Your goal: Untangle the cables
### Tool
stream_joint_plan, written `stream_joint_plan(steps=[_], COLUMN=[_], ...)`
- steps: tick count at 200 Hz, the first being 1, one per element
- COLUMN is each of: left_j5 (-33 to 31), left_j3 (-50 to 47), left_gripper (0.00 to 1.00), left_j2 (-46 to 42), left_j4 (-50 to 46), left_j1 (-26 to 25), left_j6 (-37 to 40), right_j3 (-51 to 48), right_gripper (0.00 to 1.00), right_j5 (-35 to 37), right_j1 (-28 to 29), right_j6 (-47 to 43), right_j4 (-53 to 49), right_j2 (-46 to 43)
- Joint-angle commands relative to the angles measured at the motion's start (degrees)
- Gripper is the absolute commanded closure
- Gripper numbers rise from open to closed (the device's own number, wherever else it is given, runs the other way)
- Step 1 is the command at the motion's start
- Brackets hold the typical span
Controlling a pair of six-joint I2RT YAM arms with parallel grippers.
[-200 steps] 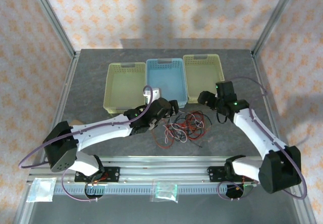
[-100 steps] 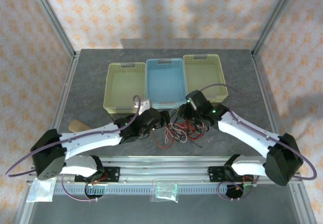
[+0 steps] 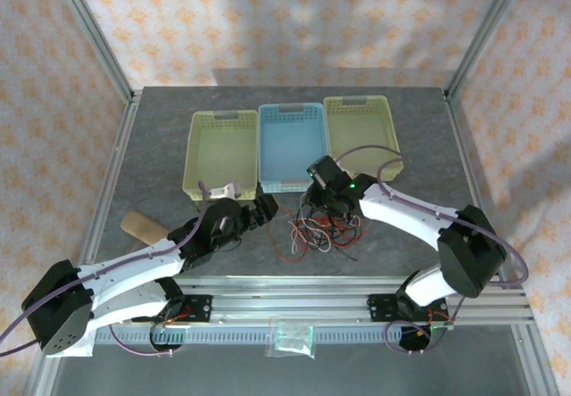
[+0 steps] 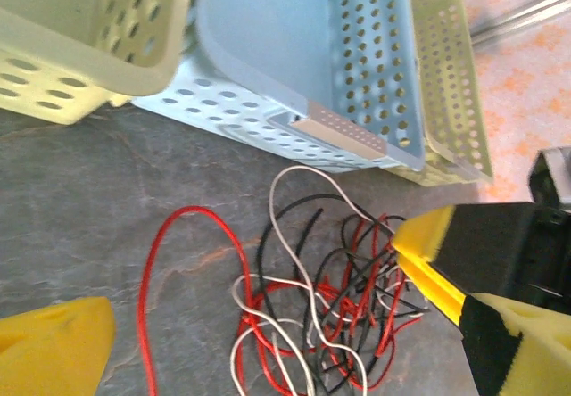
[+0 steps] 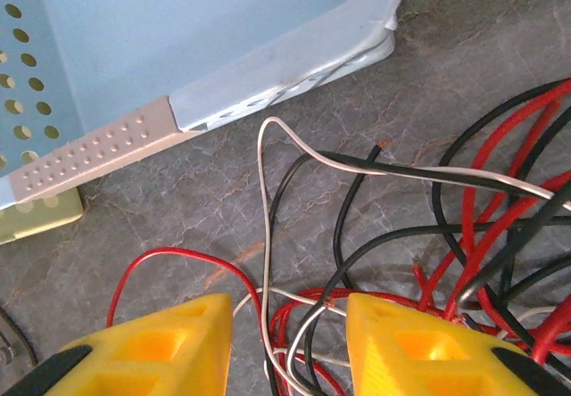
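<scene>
The cables lie in a red, black and white tangle on the grey table, just in front of the blue basket. My right gripper hangs low over the tangle's far-left part. Its yellow fingers are open, with white, red and black strands lying between them on the table. My left gripper sits left of the tangle, apart from it. It is open wide in the left wrist view, facing the cables, with one red loop reaching toward it.
A yellow basket stands left of the blue one and another on its right, all three side by side. A wooden piece lies at the left. Small plastic bags rest on the front rail.
My right arm swung left and came down over the tangle. My left arm drew back to the left and toward the near edge, away from the cables.
</scene>
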Motion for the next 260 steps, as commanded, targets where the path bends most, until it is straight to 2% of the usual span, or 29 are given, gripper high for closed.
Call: stream_joint_plan(steps=[1,39,81,214,260], left_j5=[4.66,6.06,5.65,3.05,1.61], left_j3=[1.92,2.48,2.81,2.09,1.66], left_gripper=[0.0,0.01,0.0,0.01,0.0], left_j2=[2.94,7.59,9.26,9.28,9.18], left_j4=[4.41,5.88,6.22,7.12,6.28], left_j1=[0.25,0.22,0.22,0.41,0.5], left_j6=[2.61,2.38,2.61,0.68,-0.04], right_j3=[2.41,3.01,3.77,1.9,1.28], right_gripper=[0.62,0.64,0.61,0.66,0.71], right_j5=[2.83,3.87,5.64,-1.25,0.05], right_j1=[0.18,-0.05,-0.15,-0.25,-0.16], right_j6=[0.68,0.93,1.13,0.05,1.01], right_j4=[-2.28,-3.67,-5.39,0.05,2.35], right_j2=[1.88,3.18,-0.02,5.76,7.33])
